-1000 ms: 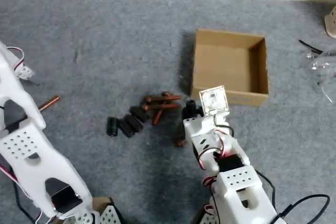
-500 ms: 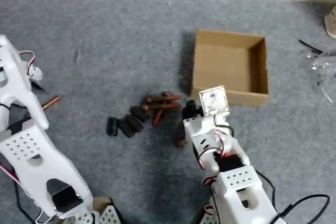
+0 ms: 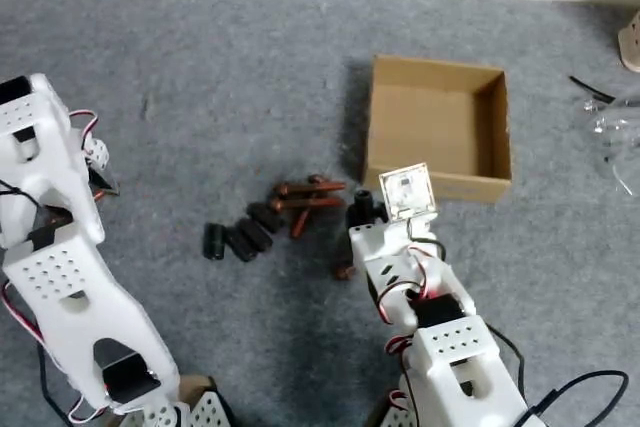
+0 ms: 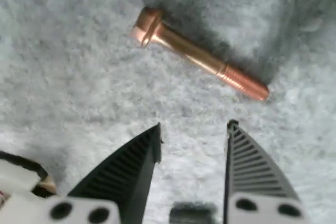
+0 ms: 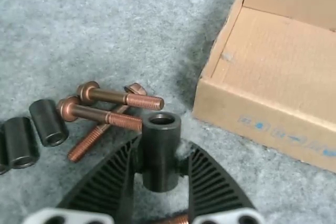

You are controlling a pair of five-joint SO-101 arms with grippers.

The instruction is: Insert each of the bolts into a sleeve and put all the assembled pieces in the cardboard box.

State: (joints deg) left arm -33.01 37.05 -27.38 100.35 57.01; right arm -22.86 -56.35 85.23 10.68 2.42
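Note:
A single copper bolt [image 4: 199, 59] lies on the grey carpet just ahead of my left gripper [image 4: 194, 128], which is open and empty above it. My right gripper [image 5: 160, 148] is shut on an upright black sleeve [image 5: 161, 129], held near the cardboard box's [image 3: 440, 185] front left corner. In the high view that sleeve [image 3: 362, 209] is beside the bolt pile [image 3: 305, 197]. Three bolts [image 5: 113, 103] lie crossed on the carpet, with loose black sleeves [image 5: 34, 129] beside them. Another bolt [image 3: 343, 270] lies by the right arm. The box is open on top and holds nothing.
Loose sleeves [image 3: 240, 237] sit in a row left of the bolt pile. Clear plastic glasses and a black cable [image 3: 605, 112] lie at the table's right edge. The carpet between the left arm and the sleeves is bare.
The left arm has swung toward the near side and a little right, now covering the lone bolt in the high view. The right arm and its sleeve have not moved.

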